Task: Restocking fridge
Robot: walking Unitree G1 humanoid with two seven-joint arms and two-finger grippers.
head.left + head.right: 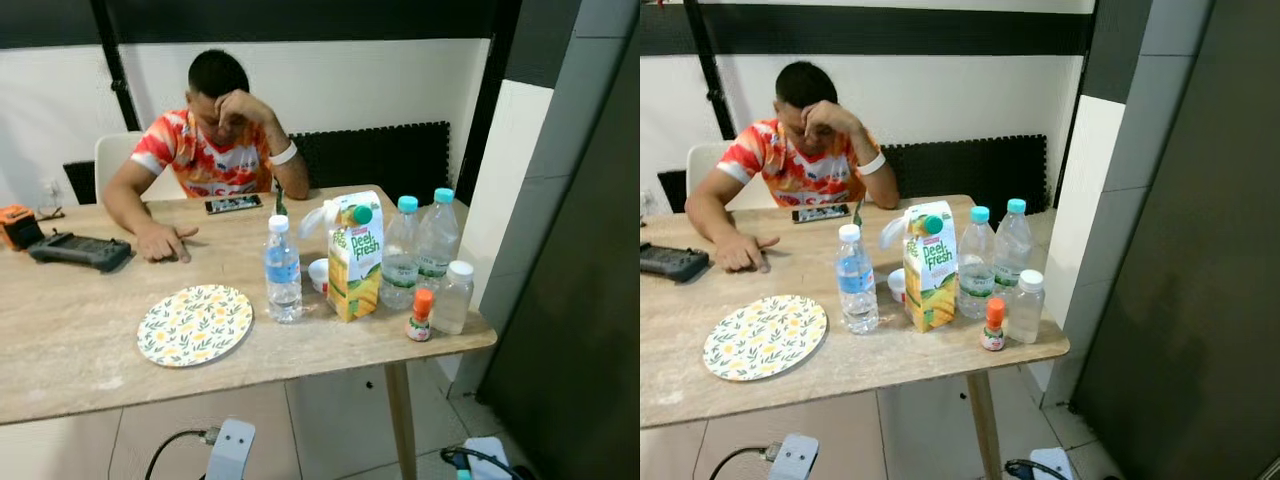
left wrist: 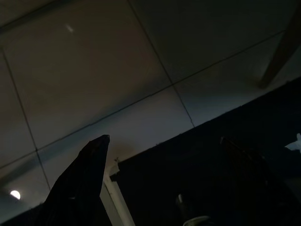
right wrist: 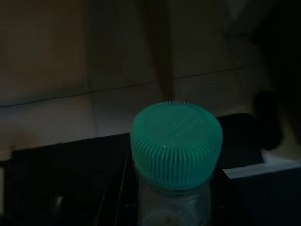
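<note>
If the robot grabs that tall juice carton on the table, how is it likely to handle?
The juice carton stands tall on a narrow base, so a high push would probably tip it. Its flat cardboard sides may dent under a hard squeeze. Bottles crowd it on both sides, so it could knock the blue-capped bottle.

Yellow-flowered plate (image 1: 194, 324), green-and-yellow juice carton (image 1: 355, 256), teal-capped bottles (image 1: 400, 253), orange-capped small bottle (image 1: 421, 316)

— What's the tabletop (image 1: 70, 350) made of?
— Pale matt wood grain. The water bottles (image 1: 283, 270) are clear glossy plastic, the juice carton (image 1: 355, 257) printed card.
— And that teal cap (image 3: 176, 143)?
— Ribbed plastic, over smooth floor tiles (image 2: 94, 70).
</note>
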